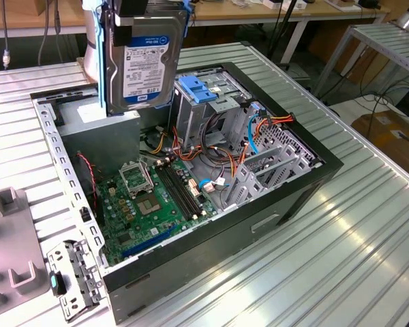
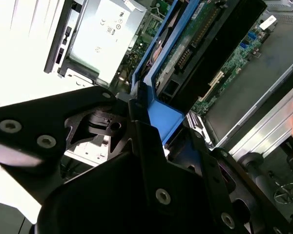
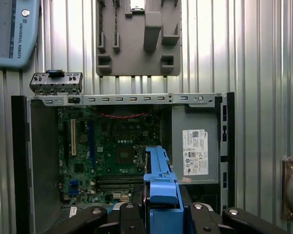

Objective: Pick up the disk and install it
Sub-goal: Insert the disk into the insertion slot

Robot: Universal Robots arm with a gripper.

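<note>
— Gripping anything?
— Yes, the tool (image 3: pixel 162 213) is clamped on the disk (image 1: pixel 146 65), upright above the open computer case (image 1: pixel 286 197), at the far end, toward the exterior view's left of the drive cage (image 1: pixel 208 112).
— Step?
— Carrying it over, I'd judge. Seating it calls for squaring the rails to the cage.

Heads up, the disk (image 1: pixel 146 65) runs off the top edge in the exterior view, so its upper end is cut off. In the first wrist view it's edge-on, its near end buried behind the gripper (image 3: pixel 161 217), and the motherboard (image 3: pixel 112 151) markings are too tiny to make out.
</note>
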